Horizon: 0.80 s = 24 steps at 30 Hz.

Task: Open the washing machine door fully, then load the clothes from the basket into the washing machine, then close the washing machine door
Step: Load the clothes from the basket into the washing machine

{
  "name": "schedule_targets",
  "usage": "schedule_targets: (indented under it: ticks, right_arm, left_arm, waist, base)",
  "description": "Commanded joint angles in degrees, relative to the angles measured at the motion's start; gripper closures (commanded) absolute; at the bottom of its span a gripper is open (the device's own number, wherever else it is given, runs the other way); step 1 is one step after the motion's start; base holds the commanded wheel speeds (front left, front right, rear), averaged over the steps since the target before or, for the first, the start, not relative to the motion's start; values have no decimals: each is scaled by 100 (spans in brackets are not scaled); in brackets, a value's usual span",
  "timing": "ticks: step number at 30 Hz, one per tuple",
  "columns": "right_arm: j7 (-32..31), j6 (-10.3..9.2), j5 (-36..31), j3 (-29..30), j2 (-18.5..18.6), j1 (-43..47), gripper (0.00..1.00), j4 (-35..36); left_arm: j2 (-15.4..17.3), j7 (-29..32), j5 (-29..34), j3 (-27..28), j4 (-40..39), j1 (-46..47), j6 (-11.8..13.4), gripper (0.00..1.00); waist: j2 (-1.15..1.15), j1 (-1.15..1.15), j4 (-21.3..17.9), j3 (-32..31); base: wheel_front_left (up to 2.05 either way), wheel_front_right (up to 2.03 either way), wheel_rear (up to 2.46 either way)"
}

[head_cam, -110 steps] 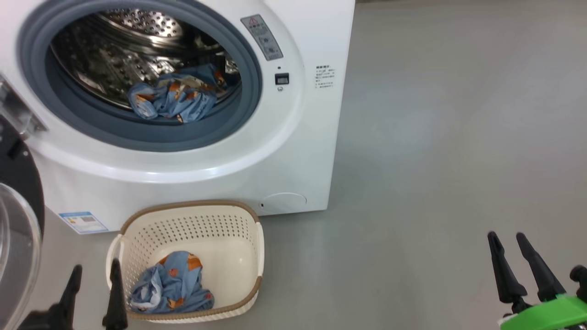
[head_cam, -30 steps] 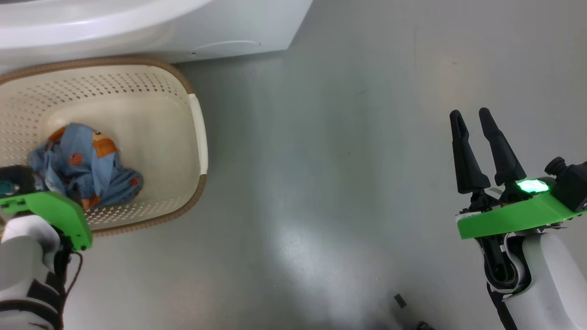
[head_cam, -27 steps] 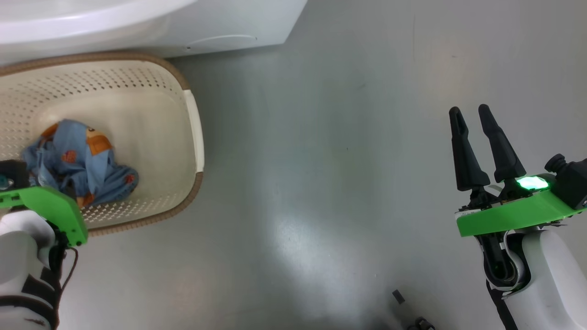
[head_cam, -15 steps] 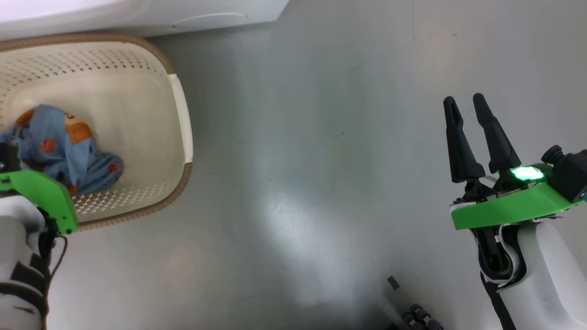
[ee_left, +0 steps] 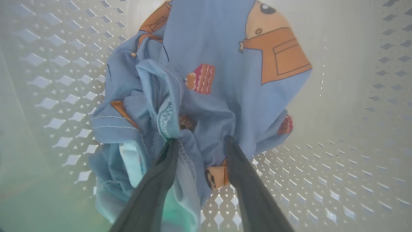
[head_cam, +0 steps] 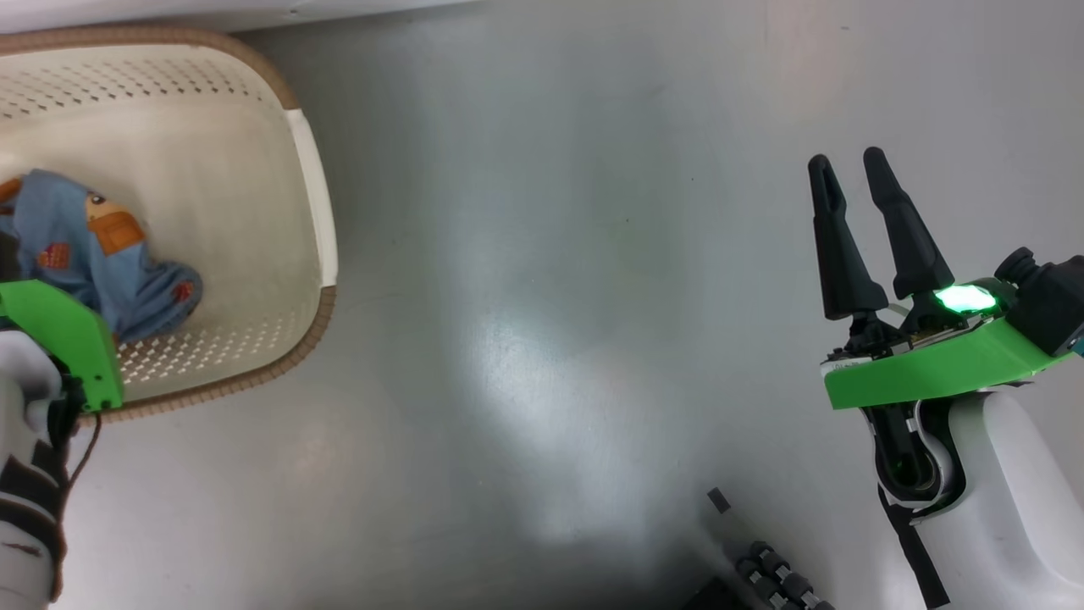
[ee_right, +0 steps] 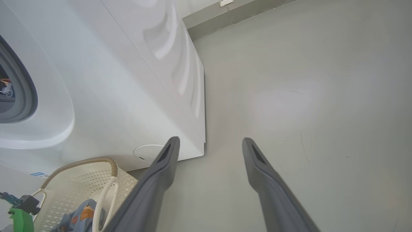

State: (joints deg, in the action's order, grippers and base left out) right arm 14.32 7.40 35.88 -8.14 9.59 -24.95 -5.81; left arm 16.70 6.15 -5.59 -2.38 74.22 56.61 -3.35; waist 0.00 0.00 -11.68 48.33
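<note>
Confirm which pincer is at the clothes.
The left pincer: its fingers poke into the blue clothes in the basket. The right pincer hangs open over the floor.

I can read no text, brand or number on my feeds. The small blue label (ee_right: 38, 174) low on the washer (ee_right: 112, 80) is too tiny and blurred.

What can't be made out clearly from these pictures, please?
- Left gripper tips: left wrist view, sunk in the clothes; grip unclear.
- Basket: head view, left part cut off.
- Washing machine: right wrist view, opening cut by the left edge.
- Blue label: right wrist view, too small to read.
</note>
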Motion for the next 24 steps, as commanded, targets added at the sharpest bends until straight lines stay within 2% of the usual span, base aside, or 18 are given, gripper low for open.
schedule_targets:
  ticks: [1,2,3,11,24]
  right_arm:
    - [68,9,30,-109,1,120,0,137]
    - [68,9,31,-108,-1,111,0,141]
    - [68,9,29,-106,-4,104,0,145]
    - [68,9,17,-58,-6,75,0,125]
    - [68,9,-6,10,62,155,0,34]
  left_arm:
    - [348,40,48,49,-28,-56,40,68]
    - [355,56,40,44,-28,-48,44,90]
    - [358,70,31,38,-28,-39,45,100]
    - [330,-35,-55,5,-27,13,65,100]
    - [-101,-971,-746,411,-27,-383,-229,100]
  waist:
    - [0,0,-30,42]
    - [0,0,-37,54]
    - [0,0,-42,64]
    - [0,0,-18,47]
    - [0,0,225,-681]
  base:
    - [0,0,0]
    - [0,0,0]
    - [0,0,0]
    - [0,0,0]
    - [0,0,0]
